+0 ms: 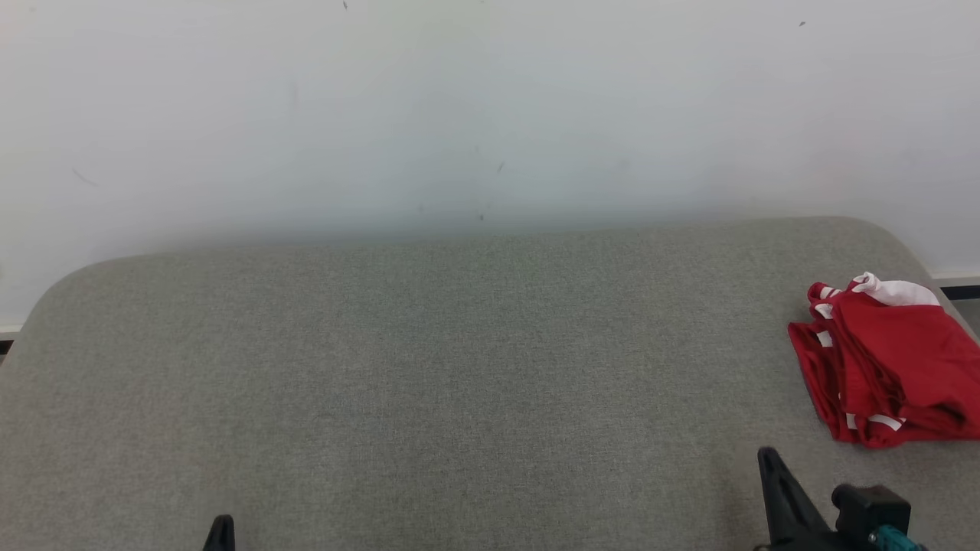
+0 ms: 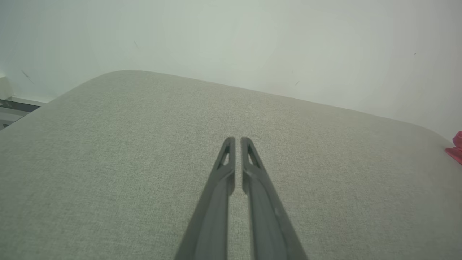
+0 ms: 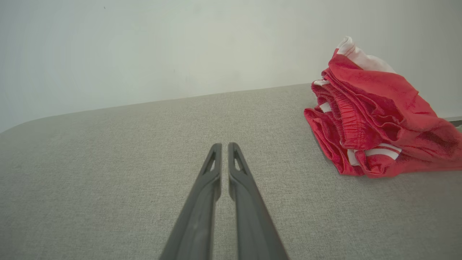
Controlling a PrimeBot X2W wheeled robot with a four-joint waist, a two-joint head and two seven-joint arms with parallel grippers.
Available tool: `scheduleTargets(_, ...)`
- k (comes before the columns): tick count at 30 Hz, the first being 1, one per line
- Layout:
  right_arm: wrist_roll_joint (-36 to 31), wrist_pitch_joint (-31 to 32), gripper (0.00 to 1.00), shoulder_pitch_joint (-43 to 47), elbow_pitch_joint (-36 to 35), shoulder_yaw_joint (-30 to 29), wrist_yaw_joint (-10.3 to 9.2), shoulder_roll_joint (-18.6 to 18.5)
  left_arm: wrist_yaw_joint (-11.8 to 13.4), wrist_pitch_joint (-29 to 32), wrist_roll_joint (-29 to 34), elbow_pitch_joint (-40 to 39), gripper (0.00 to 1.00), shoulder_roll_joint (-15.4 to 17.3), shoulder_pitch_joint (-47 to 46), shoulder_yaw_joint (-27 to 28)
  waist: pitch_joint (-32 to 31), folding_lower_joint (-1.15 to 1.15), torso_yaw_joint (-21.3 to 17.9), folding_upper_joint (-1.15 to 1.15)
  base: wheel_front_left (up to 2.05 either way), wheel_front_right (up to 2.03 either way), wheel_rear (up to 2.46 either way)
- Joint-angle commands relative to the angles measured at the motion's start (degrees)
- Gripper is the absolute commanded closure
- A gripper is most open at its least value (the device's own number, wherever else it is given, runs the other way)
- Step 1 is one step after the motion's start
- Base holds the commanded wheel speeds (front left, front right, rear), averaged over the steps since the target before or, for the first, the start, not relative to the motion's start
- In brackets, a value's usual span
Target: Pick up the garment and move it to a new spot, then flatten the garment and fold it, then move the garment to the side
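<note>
The red garment (image 1: 888, 367) lies as a loosely folded, layered bundle at the right edge of the surface, near the rounded far corner. Its cloth is bright red with short white bands along the hems, and a white piece shows at the top of the pile. In the right wrist view a gathered elastic band runs down the folded side. It rests on a padded table (image 1: 429, 367) covered in grey-green woven fabric with rounded corners. Behind this stands a plain pale wall (image 1: 459, 107) with a few small dark marks, and a dark skirting strip (image 1: 961, 291) shows at the right. The right gripper (image 3: 224, 144) hangs over bare fabric, near the garment but not touching it, jaws drawn almost together on nothing. The left gripper (image 2: 234, 139), well apart from the garment, has its jaws likewise closed and empty
</note>
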Motion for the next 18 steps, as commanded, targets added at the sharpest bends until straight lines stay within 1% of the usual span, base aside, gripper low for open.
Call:
scheduleTargets(1,0.4,0.1,1.0,0.1,0.3,-0.1,0.0,0.0,0.0,0.2,-0.4,0.3,1.0,-0.1,-0.1,0.0,0.0,0.0,0.0,0.0,0.0,0.0,0.0)
scheduleTargets(18,17.8,3.8,1.0,-0.8,-1.6,-1.8,-0.02,0.7,0.0,4.9,-17.3,0.1,1.0,-0.4,-2.9,0.5,0.7,0.0,0.0,0.0,0.0,0.0,0.0)
